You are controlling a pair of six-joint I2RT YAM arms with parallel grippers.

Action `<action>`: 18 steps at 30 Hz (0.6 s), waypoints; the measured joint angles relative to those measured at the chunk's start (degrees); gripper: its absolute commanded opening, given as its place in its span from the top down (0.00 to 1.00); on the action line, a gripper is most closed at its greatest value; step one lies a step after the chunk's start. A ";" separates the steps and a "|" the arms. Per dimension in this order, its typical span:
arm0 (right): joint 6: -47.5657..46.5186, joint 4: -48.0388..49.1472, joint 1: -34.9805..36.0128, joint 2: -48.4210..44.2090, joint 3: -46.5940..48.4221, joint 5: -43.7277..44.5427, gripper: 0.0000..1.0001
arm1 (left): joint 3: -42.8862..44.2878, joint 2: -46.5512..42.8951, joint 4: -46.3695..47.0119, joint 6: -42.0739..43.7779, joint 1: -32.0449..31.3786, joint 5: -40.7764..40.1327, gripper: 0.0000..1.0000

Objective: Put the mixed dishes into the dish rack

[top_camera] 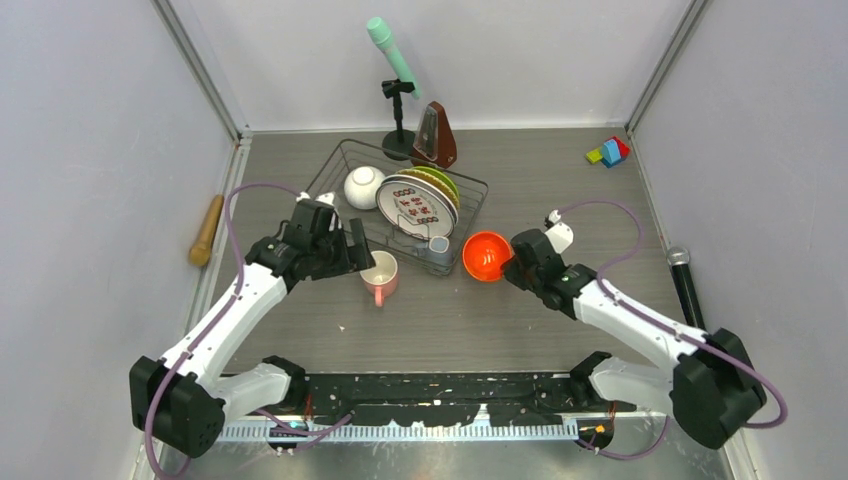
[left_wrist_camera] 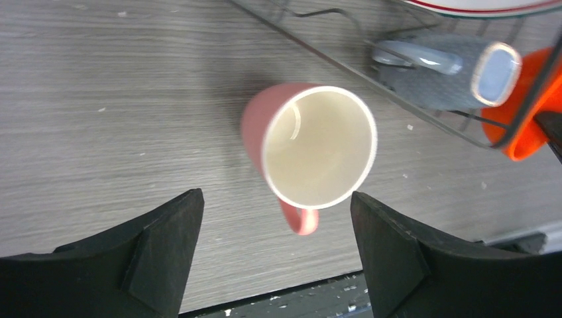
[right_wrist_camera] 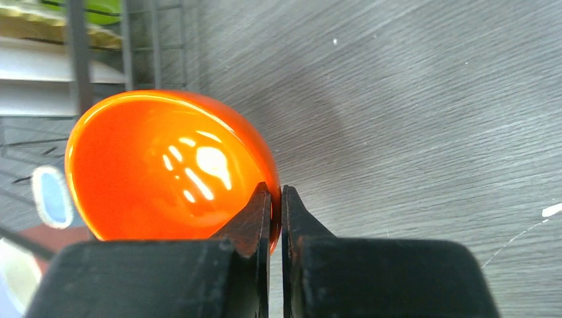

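The dish rack (top_camera: 341, 160) holds a white bowl (top_camera: 363, 187), the white red-rimmed plate (top_camera: 415, 208) with a tan and a lime-green plate (top_camera: 441, 179) behind it, and a small grey-blue mug (top_camera: 437, 247). A pink mug (left_wrist_camera: 318, 146) stands upright on the table just outside the rack's front. My left gripper (left_wrist_camera: 277, 202) hangs open over it, with the handle pointing in between the fingers. My right gripper (right_wrist_camera: 276, 195) is shut on the rim of the orange-red bowl (right_wrist_camera: 166, 165), which is upright beside the rack's right front corner.
A brown metronome (top_camera: 436, 137) and a teal microphone on a stand (top_camera: 395, 60) are behind the rack. A wooden rolling pin (top_camera: 207, 230) lies by the left wall. Coloured blocks (top_camera: 609, 151) and a black microphone (top_camera: 686, 285) are on the right.
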 measured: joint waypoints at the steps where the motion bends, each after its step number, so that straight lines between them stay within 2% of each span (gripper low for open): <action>1: -0.61 -0.48 0.00 -1.51 0.00 -0.22 1.00 | 0.07 -0.02 0.48 0.26 0.04 1.40 0.10; 6: -5.38 -1.20 0.00 -12.33 0.02 -3.89 1.00 | 0.13 -1.27 6.64 -0.22 0.13 14.08 0.07; 10: -9.33 1.73 -0.04 -19.52 0.04 -11.72 1.00 | 0.13 -2.82 15.06 -4.15 -0.17 23.61 0.07; 13: -10.75 5.03 -0.22 -20.76 0.22 -17.77 1.00 | 0.24 -2.78 22.64 -7.10 -1.81 28.55 0.07; 18: -11.39 11.21 -0.26 -15.85 3.08 -28.68 1.00 | 3.76 -1.05 29.44 -9.42 -6.08 33.07 0.05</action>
